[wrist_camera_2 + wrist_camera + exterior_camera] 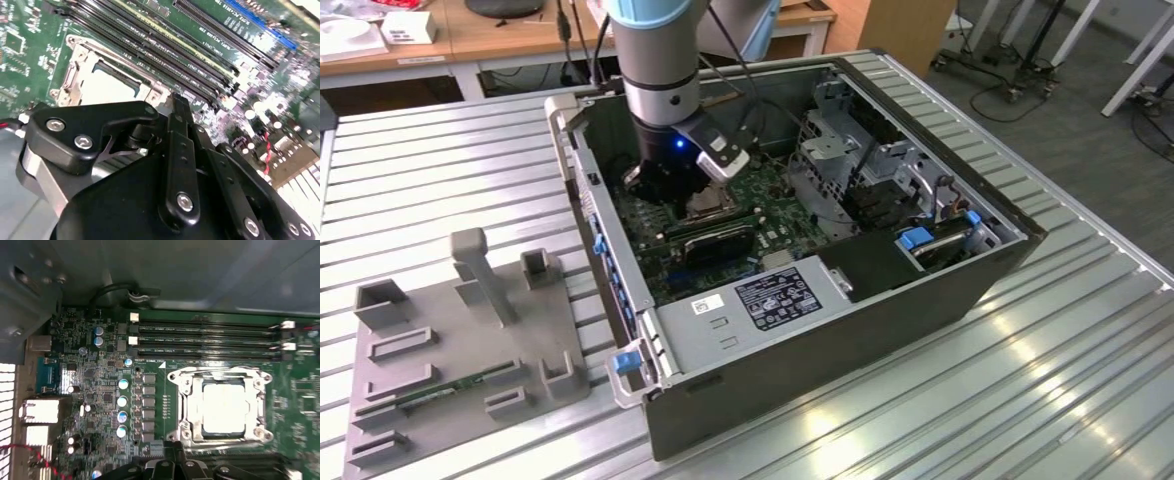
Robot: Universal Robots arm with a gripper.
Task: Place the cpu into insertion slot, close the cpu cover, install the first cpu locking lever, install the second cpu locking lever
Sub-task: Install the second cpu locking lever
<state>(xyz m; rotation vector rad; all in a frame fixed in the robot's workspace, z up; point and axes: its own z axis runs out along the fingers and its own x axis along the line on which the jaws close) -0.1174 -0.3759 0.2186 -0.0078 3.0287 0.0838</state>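
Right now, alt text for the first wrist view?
A green motherboard seen from above, with the cpu seated in the insertion slot and the silver cpu cover framing its bright metal top. Long memory slots run beside the socket, a column of round capacitors stands nearby, and the black claw shows at the picture's edge close to the socket.

Computer case: we see it open on the slatted metal table, its dark side wall facing us.
Power supply: grey box with a label, at the case's near end.
Grey fixture tray: it lies on the table at the exterior view's left, close beside the case.
Memory slots: we count long dark rows running side by side on the green motherboard.
Capacitors: a row of round silver tops.
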